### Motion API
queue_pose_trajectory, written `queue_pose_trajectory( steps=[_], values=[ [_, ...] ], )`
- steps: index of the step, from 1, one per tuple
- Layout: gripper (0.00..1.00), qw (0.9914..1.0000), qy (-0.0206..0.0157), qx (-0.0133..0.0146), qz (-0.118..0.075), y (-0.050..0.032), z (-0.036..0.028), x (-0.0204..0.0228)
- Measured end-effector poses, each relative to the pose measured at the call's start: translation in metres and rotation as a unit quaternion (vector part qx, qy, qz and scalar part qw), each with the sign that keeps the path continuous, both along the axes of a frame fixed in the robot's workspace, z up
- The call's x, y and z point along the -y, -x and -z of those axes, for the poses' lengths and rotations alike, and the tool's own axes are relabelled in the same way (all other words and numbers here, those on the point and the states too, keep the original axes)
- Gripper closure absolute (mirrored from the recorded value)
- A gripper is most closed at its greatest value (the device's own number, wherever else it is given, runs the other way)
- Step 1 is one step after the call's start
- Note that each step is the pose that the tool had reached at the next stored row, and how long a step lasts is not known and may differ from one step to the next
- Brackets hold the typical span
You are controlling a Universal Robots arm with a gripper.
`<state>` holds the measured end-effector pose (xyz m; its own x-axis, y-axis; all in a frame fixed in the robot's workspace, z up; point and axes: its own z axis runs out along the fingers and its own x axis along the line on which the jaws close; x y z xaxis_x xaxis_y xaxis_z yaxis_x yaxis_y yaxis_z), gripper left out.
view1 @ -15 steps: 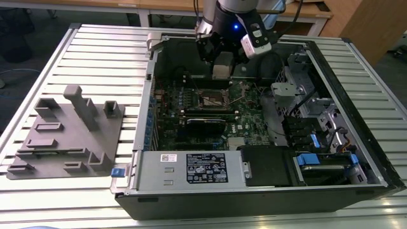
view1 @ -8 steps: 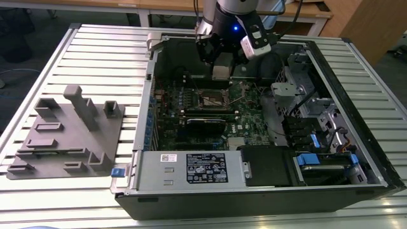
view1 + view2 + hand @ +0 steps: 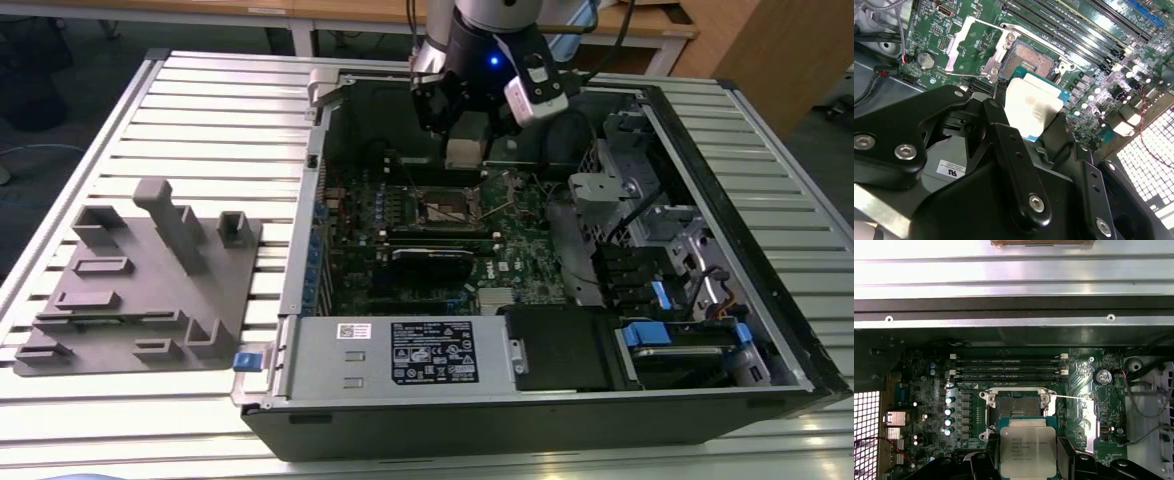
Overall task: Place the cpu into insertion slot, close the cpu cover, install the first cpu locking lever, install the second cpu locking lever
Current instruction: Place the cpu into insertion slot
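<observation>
My gripper is shut on the cpu, a flat square chip with a silvery top. It hangs inside the open computer case, a little above the green motherboard. In both wrist views the cpu sits between black fingers, just short of the insertion slot. The slot lies bare with its dark centre showing. The cpu cover, a thin silvery frame, lies swung open beside the slot. A thin locking lever sticks out sideways from the slot.
The case lies on a slatted metal table. A grey fixture block sits at the exterior view's left. A power supply and a black card flank the board. Memory slots run beyond the socket, with cables nearby.
</observation>
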<state>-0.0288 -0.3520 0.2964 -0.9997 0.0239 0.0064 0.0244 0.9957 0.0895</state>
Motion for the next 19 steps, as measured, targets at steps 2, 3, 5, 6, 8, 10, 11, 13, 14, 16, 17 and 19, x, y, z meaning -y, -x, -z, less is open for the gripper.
queue_pose_trajectory(
  steps=[2,3,5,6,8,10,11,13,14,16,17,19],
  values=[
    [0.46,1.0,-0.0001,0.0,0.0,0.0,0.0004,0.0],
    [0.46,1.0,-0.0001,0.0,0.0,0.0,0.0004,0.0],
    [0.46,1.0,-0.0001,0.0,0.0,0.0,0.0007,0.0],
    [0.46,1.0,-0.0002,0.0001,0.0,0.0,0.001,0.0],
    [0.46,1.0,-0.0002,0.0,0.0,0.0,0.0015,0.0],
    [0.46,1.0,-0.0001,0.0,0.0,0.0,0.0023,0.0],
    [0.46,1.0,-0.0001,0.0001,0.0,0.0,0.0026,0.0],
    [0.46,1.0,-0.0002,0.0001,0.0,0.0,0.0036,0.0],
    [0.46,1.0,-0.0001,0.0,0.0,0.0,0.004,0.0],
    [0.46,1.0,0.0,0.0,0.0,0.0,0.0044,0.0],
    [0.46,1.0,-0.0001,0.0,0.0,0.0,0.0046,0.0],
    [0.46,1.0,-0.0001,0.0,0.0,0.0,0.0048,0.0]
  ],
)
